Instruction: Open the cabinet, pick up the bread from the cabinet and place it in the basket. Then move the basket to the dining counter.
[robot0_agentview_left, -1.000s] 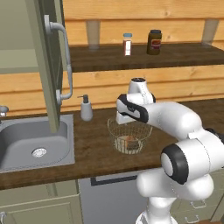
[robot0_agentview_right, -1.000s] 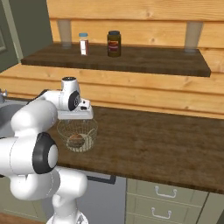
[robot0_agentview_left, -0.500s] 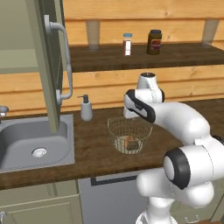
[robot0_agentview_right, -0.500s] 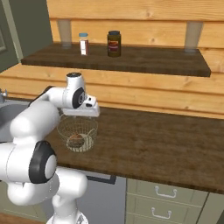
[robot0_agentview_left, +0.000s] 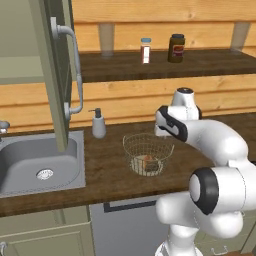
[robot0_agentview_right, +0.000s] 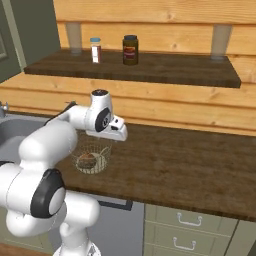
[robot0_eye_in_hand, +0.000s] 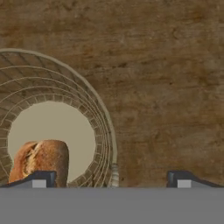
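Now bread (robot0_eye_in_hand: 40, 162) inside basket (robot0_eye_in_hand: 94, 103); tool (robot0_eye_in_hand: 111, 178) spread wide, empty.

A rendered home kitchen, plainly: dark wood counter (robot0_agentview_left: 105, 170) with a grey sink (robot0_agentview_left: 40, 165) set into it, soap dispenser (robot0_agentview_left: 98, 124) beside the basin. Olive-green cabinet (robot0_agentview_left: 52, 75) door with a curved metal handle overhead, drawers (robot0_agentview_right: 185, 227) below, and pale timber-plank walls behind. A wooden shelf (robot0_agentview_right: 150, 70) carrying a spice shaker (robot0_agentview_right: 95, 49) and a dark jar (robot0_agentview_right: 130, 49).
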